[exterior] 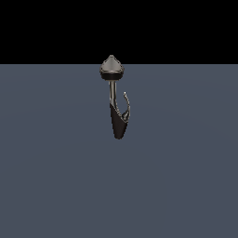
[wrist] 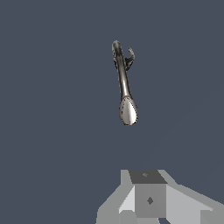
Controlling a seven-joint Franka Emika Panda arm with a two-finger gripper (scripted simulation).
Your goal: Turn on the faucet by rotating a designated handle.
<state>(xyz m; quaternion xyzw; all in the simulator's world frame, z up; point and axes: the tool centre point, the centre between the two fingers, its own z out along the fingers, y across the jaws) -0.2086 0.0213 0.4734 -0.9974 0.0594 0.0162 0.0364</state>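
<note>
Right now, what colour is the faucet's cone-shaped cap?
Grey: the cone-shaped cap tops the glossy dark faucet, clearest in the exterior view.

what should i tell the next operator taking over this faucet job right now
Gripper: only part of it shows in the wrist view, apart from the faucet; open or shut cannot be told. It is absent from the exterior view.
Faucet: stands alone on the grey floor, cone cap on top.
Handle: thin hooked lever on the exterior view's right of the body, untouched.
Done: nothing visible yet.
Left: approach, engage the handle, rotate it.
</note>
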